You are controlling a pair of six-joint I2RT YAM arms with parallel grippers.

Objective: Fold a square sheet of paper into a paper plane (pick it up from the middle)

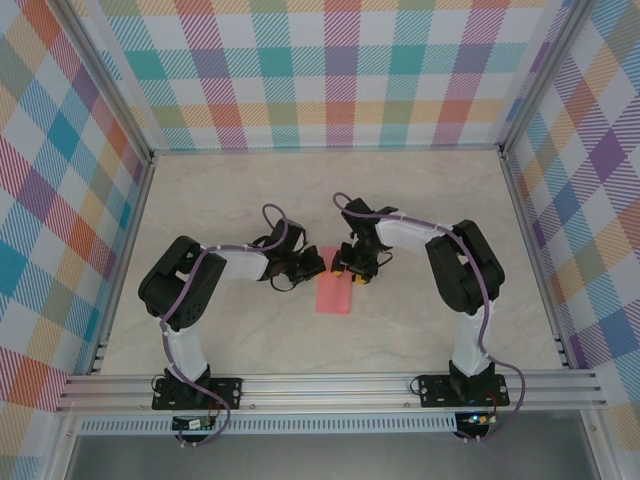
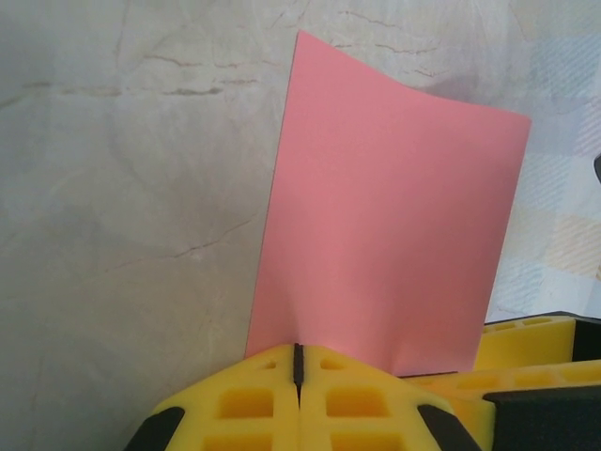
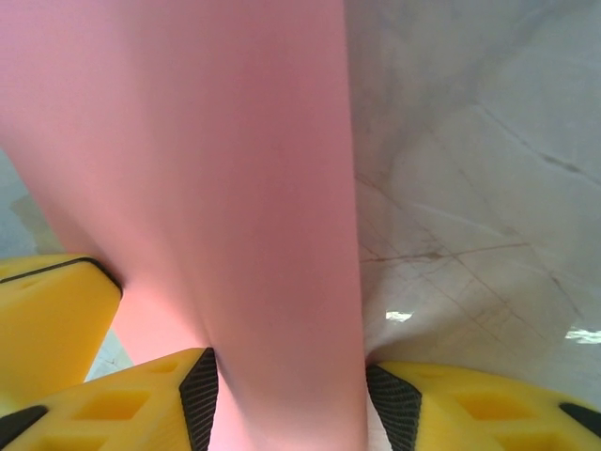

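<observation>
The salmon-pink square sheet of paper (image 1: 335, 296) lies at the table's middle, its far end lifted between both grippers. My left gripper (image 1: 316, 262) is shut on the sheet's far end. In the left wrist view the yellow fingers (image 2: 254, 404) meet with the paper (image 2: 394, 225) pinched in the seam and rising away in a slight curve. My right gripper (image 1: 350, 272) holds its jaws partly apart. In the right wrist view the bowed paper (image 3: 235, 188) fills the gap and touches both black pads (image 3: 199, 395). No paper plane shape shows.
The marble-look table (image 1: 300, 200) is walled by checked panels on three sides. An aluminium rail (image 1: 330, 385) runs along the near edge with both arm bases on it. One yellow finger of the right gripper (image 2: 526, 362) shows beside the left gripper.
</observation>
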